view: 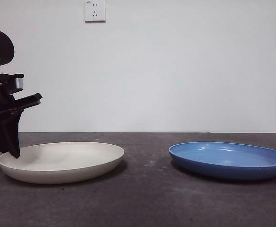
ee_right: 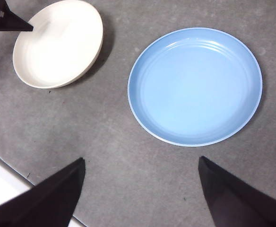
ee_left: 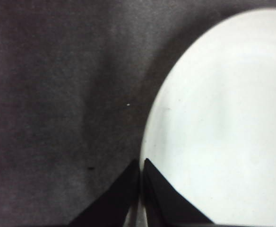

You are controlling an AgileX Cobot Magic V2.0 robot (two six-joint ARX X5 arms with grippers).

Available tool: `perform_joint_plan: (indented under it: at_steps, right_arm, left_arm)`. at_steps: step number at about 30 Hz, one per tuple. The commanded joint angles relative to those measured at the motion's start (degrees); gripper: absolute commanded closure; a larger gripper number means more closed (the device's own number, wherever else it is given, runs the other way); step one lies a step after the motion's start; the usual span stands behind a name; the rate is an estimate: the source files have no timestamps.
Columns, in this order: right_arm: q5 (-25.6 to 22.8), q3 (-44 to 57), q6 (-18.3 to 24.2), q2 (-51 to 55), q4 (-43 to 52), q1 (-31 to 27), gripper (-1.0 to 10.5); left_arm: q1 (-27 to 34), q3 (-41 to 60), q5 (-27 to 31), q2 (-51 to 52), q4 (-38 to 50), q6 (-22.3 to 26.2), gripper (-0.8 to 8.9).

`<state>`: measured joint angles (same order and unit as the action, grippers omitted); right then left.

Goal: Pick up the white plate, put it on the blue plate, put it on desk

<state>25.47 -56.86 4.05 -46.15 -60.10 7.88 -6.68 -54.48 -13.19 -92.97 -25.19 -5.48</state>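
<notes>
You have a broad, matte, dark grey-brown tabletop [view: 147, 198], mottled with pale scuffs. Directly on it rest a shallow round cream-white plate [view: 62, 161] and, well apart, a glossy shallow round blue plate [view: 230, 160].

White plate [view: 62, 163]: matte cream-white, faint concentric rings inside. Blue plate [view: 230, 160]: glossy medium blue inside and out, paler rim line, soft ring ridges, pale highlights. Desk [view: 147, 198]: dark grey-brown, mottled, pale scuffs. Left gripper [ee_left: 140, 165]: black jaws. Right gripper [ee_right: 142, 189]: black too. Wall [view: 176, 61]: plain white, white socket [view: 95, 10].
</notes>
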Motion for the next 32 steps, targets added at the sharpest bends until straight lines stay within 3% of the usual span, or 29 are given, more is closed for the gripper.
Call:
perform_joint_plan:
  at_steps: [1, 12, 18, 24, 32]
  right_arm:
    - [0.0, -1.1, -0.6, -0.2, 0.5, 0.2, 5.6]
    - [0.0, -1.1, -0.7, -0.2, 0.5, 0.2, 5.6]
    - [0.0, -1.1, -2.4, -0.1, 0.5, 0.2, 5.6]
    - [-1.5, -2.8, -3.8, 1.4, 0.5, 0.2, 5.6]
    - [-5.4, -9.2, -4.8, 5.6, -1.5, 0.2, 5.6]
  left_arm:
    - [-0.1, -1.5, 0.1, -0.6, 0.4, -1.5, 8.04]
    - [-1.5, -8.9, -2.3, 7.5, -2.2, -5.3, 8.04]
    - [-7.9, -15.9, -2.3, 9.2, -4.1, -7.7, 8.04]
    - [-16.6, -21.0, -1.6, 5.9, -3.1, -9.2, 8.04]
    - [-24.2, -29.2, -1.2, -6.3, -3.1, -10.9, 8.04]
